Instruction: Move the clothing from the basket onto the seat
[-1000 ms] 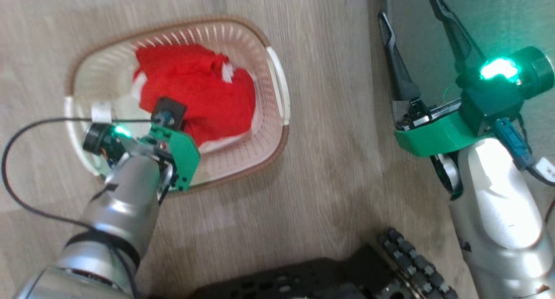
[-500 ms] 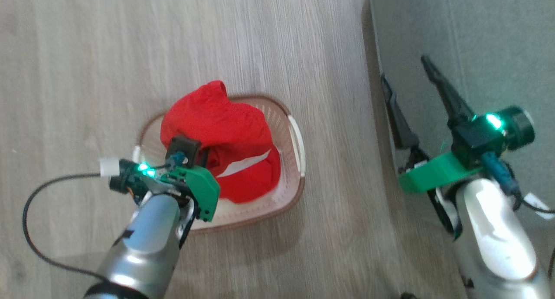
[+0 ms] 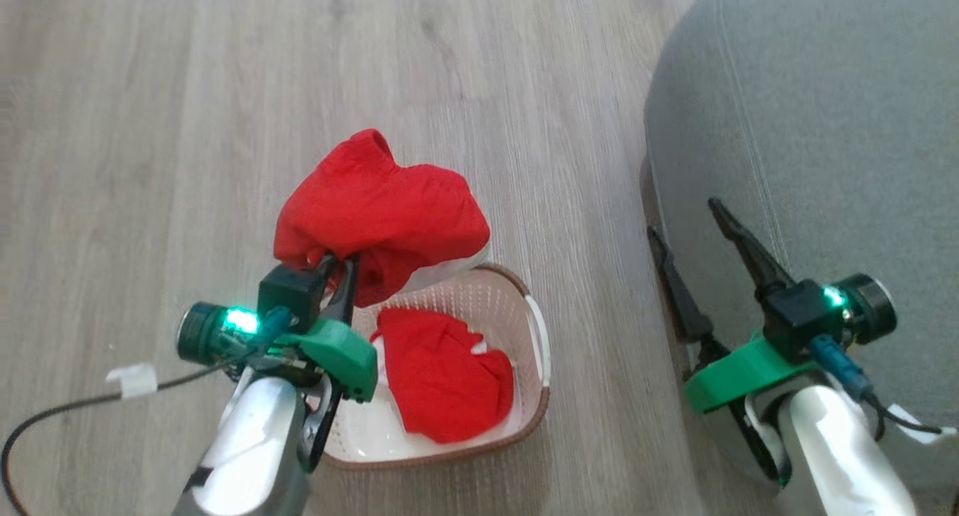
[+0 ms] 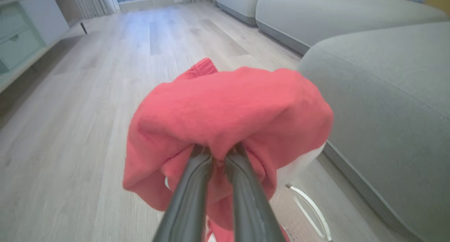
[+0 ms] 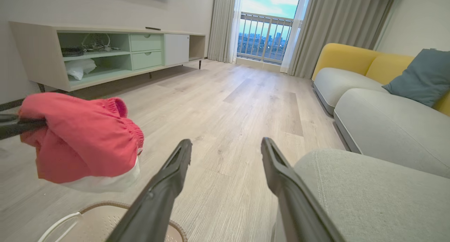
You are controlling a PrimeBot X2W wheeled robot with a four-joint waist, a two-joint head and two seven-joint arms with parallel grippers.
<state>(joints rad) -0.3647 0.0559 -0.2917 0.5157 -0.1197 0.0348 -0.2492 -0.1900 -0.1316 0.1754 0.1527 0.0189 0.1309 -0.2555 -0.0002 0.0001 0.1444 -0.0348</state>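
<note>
My left gripper (image 3: 339, 265) is shut on a bright red piece of clothing (image 3: 378, 209) and holds it up above the cream basket (image 3: 536, 351) on the floor. In the left wrist view the fabric (image 4: 228, 112) drapes over both fingertips. A second red garment (image 3: 442, 381) lies inside the basket. My right gripper (image 3: 685, 220) stands open and empty at the edge of the grey-green seat (image 3: 824, 111), right of the basket. The right wrist view shows the lifted clothing (image 5: 81, 140) at the left, with the basket rim (image 5: 105, 205) below it.
Pale wood floor surrounds the basket. A low cabinet (image 5: 105, 48) runs along the far wall, and a sofa with a yellow back (image 5: 351, 59) and a blue cushion (image 5: 422, 75) extends beyond the seat. A black cable (image 3: 52, 419) trails from my left wrist.
My left gripper has lifted one red garment up out of the basket, leaving another inside. The head camera has shifted, so the basket and seat sit differently in view. The right gripper stays open.
</note>
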